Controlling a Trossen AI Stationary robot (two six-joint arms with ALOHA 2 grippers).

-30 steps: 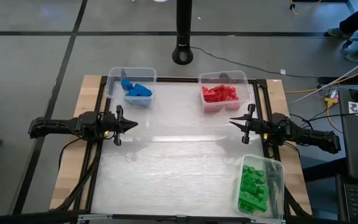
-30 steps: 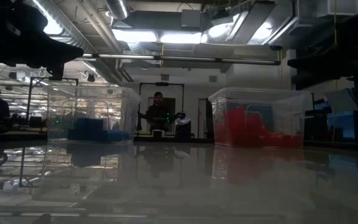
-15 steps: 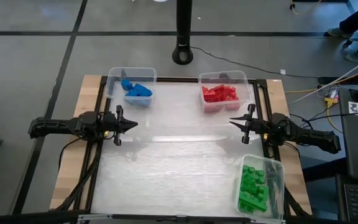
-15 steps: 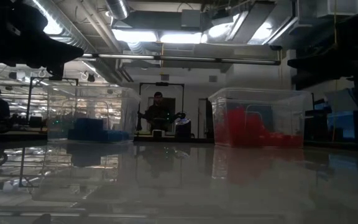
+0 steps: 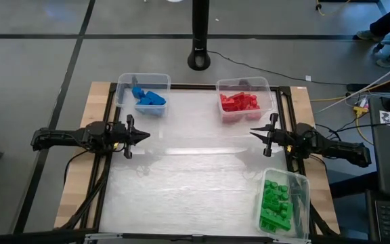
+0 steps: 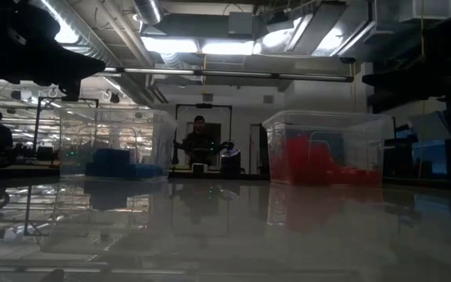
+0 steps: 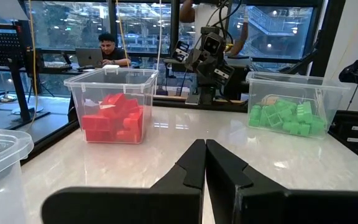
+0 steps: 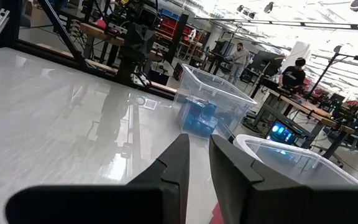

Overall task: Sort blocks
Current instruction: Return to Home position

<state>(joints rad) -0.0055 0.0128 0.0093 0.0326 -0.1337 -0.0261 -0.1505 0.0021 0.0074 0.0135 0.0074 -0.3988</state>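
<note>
Sorting looks finished: the blue blocks point(image 5: 151, 99) lie in the far-left clear bin point(image 5: 122, 80), the red blocks point(image 5: 240, 102) in the far-right bin point(image 5: 269, 84), and the green blocks point(image 5: 275, 203) in the near-right bin point(image 5: 306, 181), while no loose brick shows on the bare worktop point(image 5: 188, 176). What seems left is only for the arms to park. The left tool point(image 5: 141, 135) hovers at the left edge with its fingers pressed together and empty; the right tool point(image 5: 254, 132) hovers at the right edge, its fingers a slim gap apart and holding nothing. The high view alone shows the blocks in all three bins at once. The low view catches only the blue and red ones, plus a person point(image 6: 200, 141) seated in the room beyond. The left wrist view gives the fill of the red and green bins from the side; the right wrist view shows the blue bin beyond the gleaming worktop
</note>
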